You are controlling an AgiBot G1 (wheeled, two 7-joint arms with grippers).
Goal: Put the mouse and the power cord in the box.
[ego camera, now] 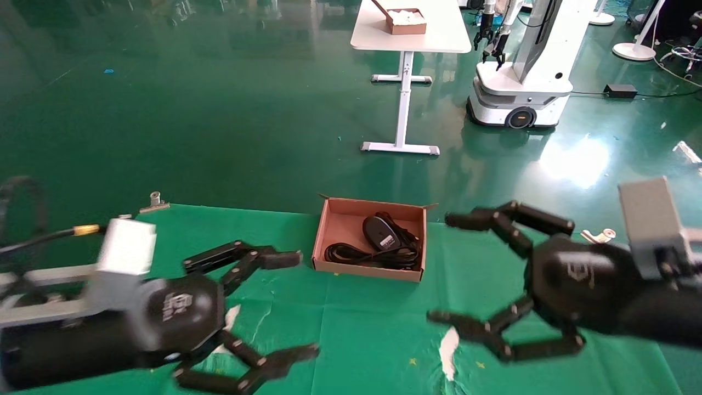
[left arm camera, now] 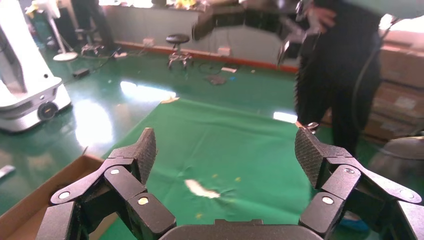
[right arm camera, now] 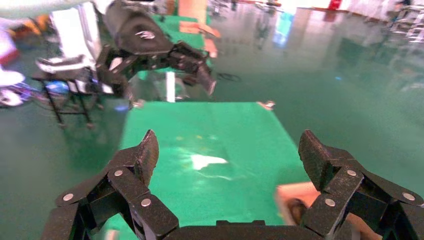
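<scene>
The reddish-brown box (ego camera: 340, 222) sits at the far middle of the green table. Inside it lies the black mouse (ego camera: 380, 231) with a pale label, resting on the looped black power cord (ego camera: 364, 255). My left gripper (ego camera: 301, 304) hovers open at the near left, empty. My right gripper (ego camera: 447, 269) hovers open at the near right, empty. A corner of the box (left arm camera: 30, 210) shows beside the left fingers (left arm camera: 145, 150) in the left wrist view. The right wrist view catches the box (right arm camera: 295, 192) blurred near the right fingers (right arm camera: 312, 155).
A white tear (ego camera: 448, 351) marks the green cloth (ego camera: 351, 329) between the grippers. Metal clips (ego camera: 154, 202) hold the cloth at its far edge. Beyond stand a white table (ego camera: 408, 30) with a smaller box and another robot (ego camera: 521, 82). A person (left arm camera: 335, 75) stands beside the table.
</scene>
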